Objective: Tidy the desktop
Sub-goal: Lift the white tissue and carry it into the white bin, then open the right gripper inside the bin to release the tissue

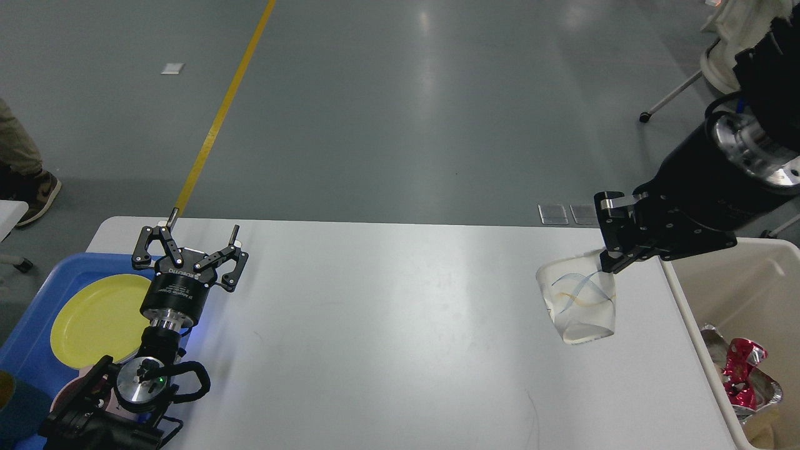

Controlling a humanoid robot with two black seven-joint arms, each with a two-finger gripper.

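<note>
The desktop (387, 325) is a wide white tabletop filling the lower half of the head view. My right gripper (605, 257) hangs above its right end, shut on the rim of a white paper cup (578, 303) with blue and orange wavy lines. The cup dangles below the fingers, lifted off the surface, just left of the beige bin. My left gripper (190, 245) stands open with nothing between its fingers, over the desktop's left part beside the blue tray.
A blue tray (25, 337) at the left edge holds a yellow plate (94, 319). A beige bin (750, 300) at the right edge contains crumpled red foil wrappers (744, 375). Office chairs stand on the floor at far right; a person's shoe (40, 194) at far left.
</note>
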